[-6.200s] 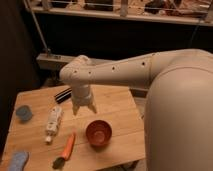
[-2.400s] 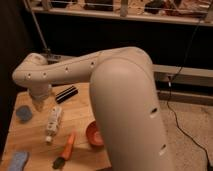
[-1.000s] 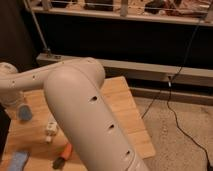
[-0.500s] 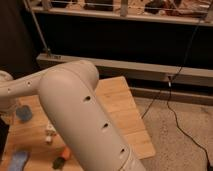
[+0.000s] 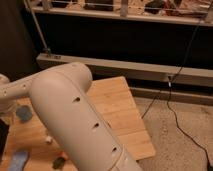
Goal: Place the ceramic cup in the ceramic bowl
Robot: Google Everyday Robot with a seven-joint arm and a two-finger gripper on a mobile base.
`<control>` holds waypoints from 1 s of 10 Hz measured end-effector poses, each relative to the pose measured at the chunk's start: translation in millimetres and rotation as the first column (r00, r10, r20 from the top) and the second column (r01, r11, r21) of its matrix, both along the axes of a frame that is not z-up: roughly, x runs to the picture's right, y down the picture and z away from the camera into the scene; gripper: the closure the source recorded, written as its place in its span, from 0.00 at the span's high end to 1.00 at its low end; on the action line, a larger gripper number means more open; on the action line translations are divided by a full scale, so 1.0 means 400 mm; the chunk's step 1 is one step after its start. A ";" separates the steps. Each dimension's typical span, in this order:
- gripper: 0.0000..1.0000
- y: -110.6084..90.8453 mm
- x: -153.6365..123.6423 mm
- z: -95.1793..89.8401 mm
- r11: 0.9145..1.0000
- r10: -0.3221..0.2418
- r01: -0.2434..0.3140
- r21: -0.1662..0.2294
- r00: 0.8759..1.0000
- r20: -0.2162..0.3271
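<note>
The blue-grey ceramic cup (image 5: pixel 22 113) stands on the wooden table (image 5: pixel 117 102) near its left side. My arm (image 5: pixel 70 115) sweeps across the view from the lower middle to the far left. The gripper (image 5: pixel 4 111) is at the left edge of the view, right beside the cup on its left, and is mostly cut off. The reddish-brown ceramic bowl is hidden behind the arm.
A flat speckled blue pad (image 5: pixel 17 159) lies at the table's front left. A bit of a white bottle (image 5: pixel 48 140) and a small dark and orange item (image 5: pixel 60 161) peek out beside the arm. A black cable (image 5: pixel 170 107) runs over the floor to the right.
The arm has swung left from over the bowl to the cup's side and now covers the table's middle. The bowl, seen earlier, is now behind the arm.
</note>
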State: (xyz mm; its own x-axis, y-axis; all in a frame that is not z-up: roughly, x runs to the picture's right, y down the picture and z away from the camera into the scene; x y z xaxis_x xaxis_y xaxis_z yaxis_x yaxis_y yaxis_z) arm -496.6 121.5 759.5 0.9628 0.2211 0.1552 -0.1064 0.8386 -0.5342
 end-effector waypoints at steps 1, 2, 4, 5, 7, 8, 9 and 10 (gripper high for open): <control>0.65 -0.007 -0.005 0.009 1.000 0.004 -0.004 0.005 1.000 -0.009; 0.65 -0.007 -0.005 0.016 1.000 0.005 -0.005 0.004 1.000 -0.019; 0.65 0.004 0.008 0.048 1.000 0.000 0.000 -0.001 0.998 -0.059; 0.65 0.007 0.014 0.062 1.000 0.000 0.000 -0.003 0.997 -0.073; 0.65 0.024 0.027 0.091 1.000 -0.003 0.001 -0.022 0.994 -0.107; 0.65 0.034 0.028 0.102 0.999 -0.006 0.002 -0.032 0.993 -0.117; 0.65 0.052 0.024 0.112 0.999 -0.015 0.010 -0.045 0.992 -0.125; 0.65 0.066 0.019 0.116 0.998 -0.026 0.019 -0.053 0.992 -0.127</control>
